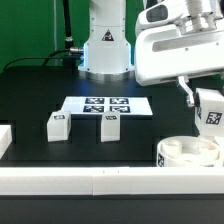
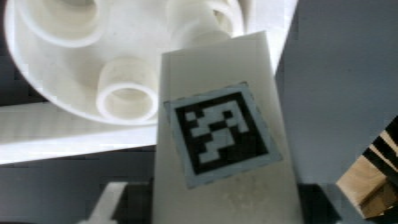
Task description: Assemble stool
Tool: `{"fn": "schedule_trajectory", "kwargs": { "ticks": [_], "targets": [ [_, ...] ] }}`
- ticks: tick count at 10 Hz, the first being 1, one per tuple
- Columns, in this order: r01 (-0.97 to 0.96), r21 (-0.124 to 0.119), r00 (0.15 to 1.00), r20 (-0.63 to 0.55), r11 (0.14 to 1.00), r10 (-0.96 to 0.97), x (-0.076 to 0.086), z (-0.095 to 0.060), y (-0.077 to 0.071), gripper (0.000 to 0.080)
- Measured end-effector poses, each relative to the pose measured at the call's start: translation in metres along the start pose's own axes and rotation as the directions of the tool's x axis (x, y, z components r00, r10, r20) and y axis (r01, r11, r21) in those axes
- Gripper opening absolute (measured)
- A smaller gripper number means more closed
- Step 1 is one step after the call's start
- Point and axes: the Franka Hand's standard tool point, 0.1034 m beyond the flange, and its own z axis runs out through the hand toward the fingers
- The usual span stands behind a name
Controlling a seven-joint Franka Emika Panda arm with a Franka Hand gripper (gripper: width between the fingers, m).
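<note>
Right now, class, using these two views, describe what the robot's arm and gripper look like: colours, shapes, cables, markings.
The arm is glossy white, with rounded bulky casings and a small bluish spot on its base. A black cable runs behind it. The gripper has a boxy white body and slim pale fingers.

Partly unseen: seat (image 1: 190,152), lower half hidden behind front rail (image 1: 90,180); leg (image 2: 222,120), near end blurred and cropped in wrist view; white piece (image 1: 4,140), cut by the exterior view's left edge.

Black table (image 1: 30,90) | marker board (image 1: 105,105) | standing leg (image 1: 56,126) | second standing leg (image 1: 110,127) | seat (image 1: 188,155) | border rail (image 1: 100,180)
</note>
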Motion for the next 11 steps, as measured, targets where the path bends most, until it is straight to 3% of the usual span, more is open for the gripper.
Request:
{"fn": "schedule_trajectory", "kwargs": {
  "ticks": [11],
  "targets": [
    [0.002, 0.000, 1.000, 0.004, 1.000, -0.002, -0.0085, 0.0079, 0.0003, 0.0324]
  ]
}}
